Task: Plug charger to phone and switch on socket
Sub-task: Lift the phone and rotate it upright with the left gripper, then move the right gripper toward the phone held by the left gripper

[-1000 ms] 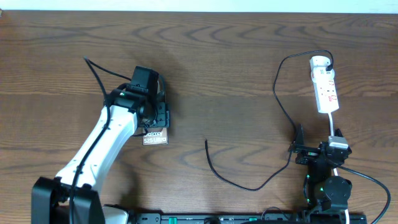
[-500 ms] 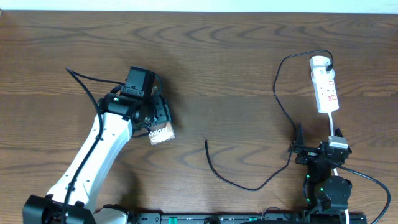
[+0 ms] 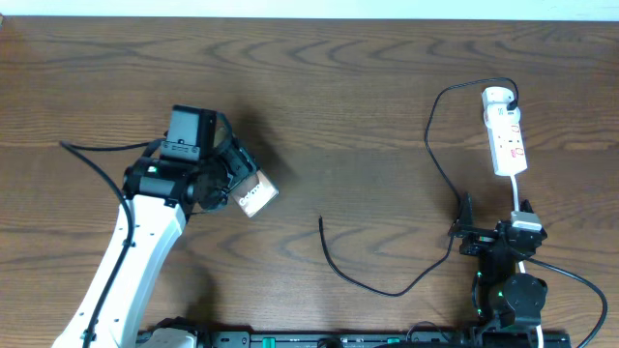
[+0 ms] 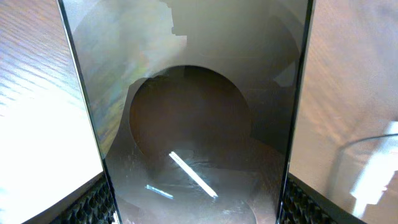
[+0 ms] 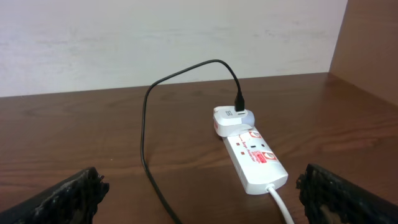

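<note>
I'm holding the flat brown-grey rectangular phone with white lettering (image 3: 256, 196) in the left gripper (image 3: 235, 188). The jaws are partly spread and clamping its two long edges. In the left wrist view its glossy face is filling the whole gap between the ribbed black pads (image 4: 93, 200). It's sitting far left of the narrow white power strip with red markings (image 3: 507, 140) and looking tilted and off the dark wooden table (image 3: 368, 116). I'm judging that I'm turning it so its port end is facing the cable.

The thin black charger cable (image 3: 391, 293) is already sitting in the small white adapter (image 5: 231, 118) at the strip's far end. It's looping down and left of the strip, and its loose plug tip (image 3: 321, 222) is lying on bare wood between the strip and the phone, well apart from both.

The right gripper (image 5: 202, 196) is waiting just below the strip's near end with its jaws spread fully wide and gripping nothing. I'm reading that as waiting to take the cable or press the switch.

The strip's thick white lead (image 5: 281, 202) is running back under that arm, and the cable's slack is passing just beside it, so snagging looks like the risk
</note>
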You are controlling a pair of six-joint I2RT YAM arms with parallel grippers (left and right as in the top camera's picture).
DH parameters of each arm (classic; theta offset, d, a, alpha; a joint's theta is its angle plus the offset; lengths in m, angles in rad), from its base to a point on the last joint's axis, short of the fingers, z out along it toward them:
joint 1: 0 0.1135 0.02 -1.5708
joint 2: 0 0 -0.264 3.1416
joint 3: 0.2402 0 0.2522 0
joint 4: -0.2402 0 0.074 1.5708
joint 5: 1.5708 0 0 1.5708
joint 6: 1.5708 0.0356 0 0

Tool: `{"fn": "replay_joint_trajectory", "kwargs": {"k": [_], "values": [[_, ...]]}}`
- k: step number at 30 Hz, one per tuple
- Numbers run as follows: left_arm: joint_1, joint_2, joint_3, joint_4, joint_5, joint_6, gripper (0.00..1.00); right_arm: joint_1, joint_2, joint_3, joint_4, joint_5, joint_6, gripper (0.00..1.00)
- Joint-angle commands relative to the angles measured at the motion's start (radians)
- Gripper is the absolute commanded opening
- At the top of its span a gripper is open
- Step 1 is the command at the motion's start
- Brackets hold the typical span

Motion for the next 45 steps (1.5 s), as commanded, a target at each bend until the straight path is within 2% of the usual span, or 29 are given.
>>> {"fn": "replay_joint_trajectory", "kwargs": {"k": [1, 6, 9, 12, 21, 25, 32, 39, 45], "values": [[0.036, -0.024, 0.041, 0.022, 0.182, -0.056, 0.07, -0.005, -0.005, -0.001, -0.004, 0.009, -0.001, 0.99], [0.12, -0.023, 0.041, 0.022, 0.438, -0.056, 0.07, -0.005, -0.005, -0.001, -0.004, 0.009, -0.001, 0.99], [0.162, -0.023, 0.041, 0.021, 0.552, -0.058, 0.07, -0.005, -0.005, -0.001, -0.004, 0.009, -0.001, 0.99], [0.19, -0.023, 0.041, 0.021, 0.615, -0.114, 0.07, -0.005, -0.005, -0.001, -0.004, 0.009, -0.001, 0.99], [0.203, -0.023, 0.041, 0.009, 0.707, -0.439, 0.07, -0.005, -0.005, -0.001, -0.004, 0.009, -0.001, 0.99], [0.203, -0.023, 0.041, 0.009, 0.744, -0.533, 0.07, -0.005, -0.005, -0.001, -0.004, 0.009, -0.001, 0.99], [0.203, -0.023, 0.041, 0.01, 0.802, -0.613, 0.07, -0.005, -0.005, -0.001, -0.004, 0.009, -0.001, 0.99], [0.203, -0.023, 0.041, 0.01, 0.801, -0.612, 0.07, -0.005, -0.005, -0.001, -0.004, 0.009, -0.001, 0.99], [0.203, -0.023, 0.041, 0.009, 0.74, -0.573, 0.07, -0.005, -0.005, -0.001, -0.004, 0.009, -0.001, 0.99]]}}
